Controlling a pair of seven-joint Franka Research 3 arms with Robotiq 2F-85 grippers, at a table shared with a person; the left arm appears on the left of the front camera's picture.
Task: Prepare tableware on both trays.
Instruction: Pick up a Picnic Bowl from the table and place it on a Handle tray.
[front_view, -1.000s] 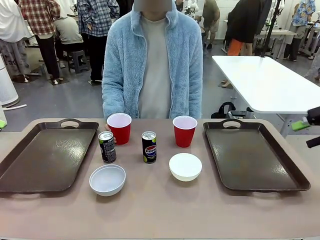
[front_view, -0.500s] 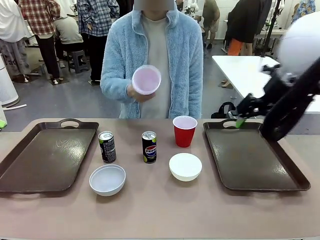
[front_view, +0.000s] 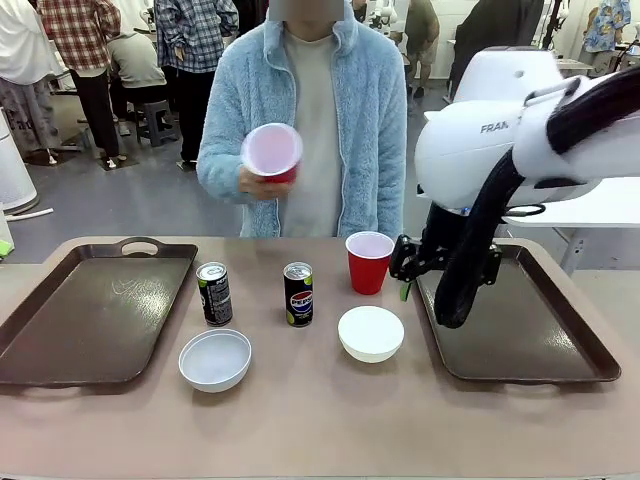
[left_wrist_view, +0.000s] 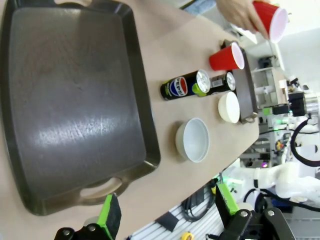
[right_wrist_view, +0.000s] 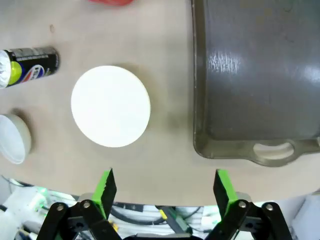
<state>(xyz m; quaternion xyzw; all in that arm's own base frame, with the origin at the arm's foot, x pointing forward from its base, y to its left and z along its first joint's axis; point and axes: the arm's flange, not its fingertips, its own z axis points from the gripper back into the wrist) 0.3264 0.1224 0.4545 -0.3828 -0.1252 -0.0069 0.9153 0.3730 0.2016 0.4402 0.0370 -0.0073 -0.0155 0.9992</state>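
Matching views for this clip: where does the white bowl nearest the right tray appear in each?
Front view: white bowl just right of centre.
Left wrist view: bowl small, right of centre.
Right wrist view: bowl large, left of centre.
Shared landmark: the right tray, beside the bowl in all three.

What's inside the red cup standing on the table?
The red cup shows only its white inner wall near the top. Nothing pokes out. Its bottom is hidden behind the front wall.
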